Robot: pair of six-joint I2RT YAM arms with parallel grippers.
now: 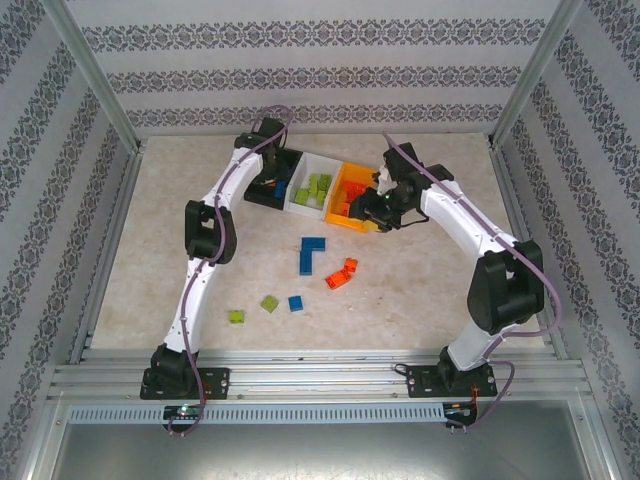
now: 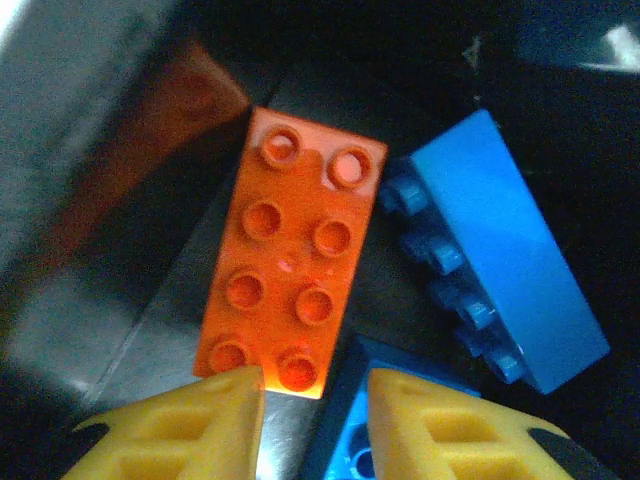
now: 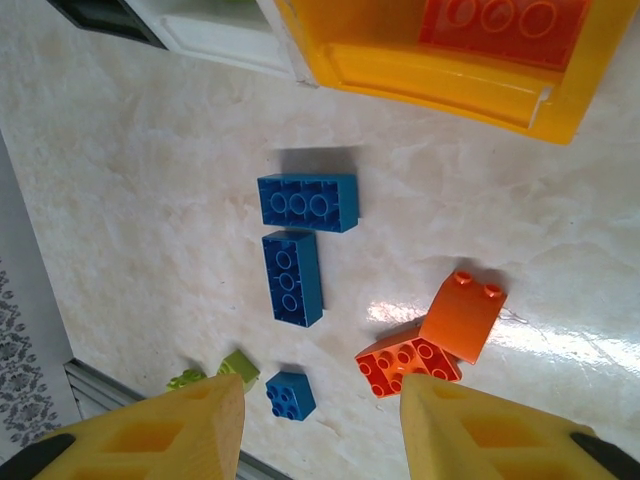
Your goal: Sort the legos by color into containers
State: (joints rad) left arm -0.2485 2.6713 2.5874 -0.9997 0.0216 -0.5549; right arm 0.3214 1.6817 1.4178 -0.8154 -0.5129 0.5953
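Observation:
The containers sit in a row at the back: black bin (image 1: 262, 193), white bin (image 1: 300, 205) with lime legos (image 1: 316, 187), orange-yellow bin (image 1: 340, 218). My left gripper (image 2: 315, 400) reaches down into the black bin (image 2: 150, 330). Its jaws stand slightly apart with nothing between them, just short of an orange-red two-by-four brick (image 2: 290, 260) that lies beside blue bricks (image 2: 500, 260). My right gripper (image 3: 322, 420) hangs open above the table in front of the orange-yellow bin (image 3: 430, 80). Below it lie two long blue bricks (image 3: 292, 277) and two orange-red bricks (image 3: 462, 315).
Loose on the table toward the front are a small blue brick (image 1: 296, 303) and two lime bricks (image 1: 270, 303), (image 1: 236, 317). The blue pair (image 1: 310, 255) forms an L beside the orange-red ones (image 1: 342, 275). Patterned walls and metal rails close in the table.

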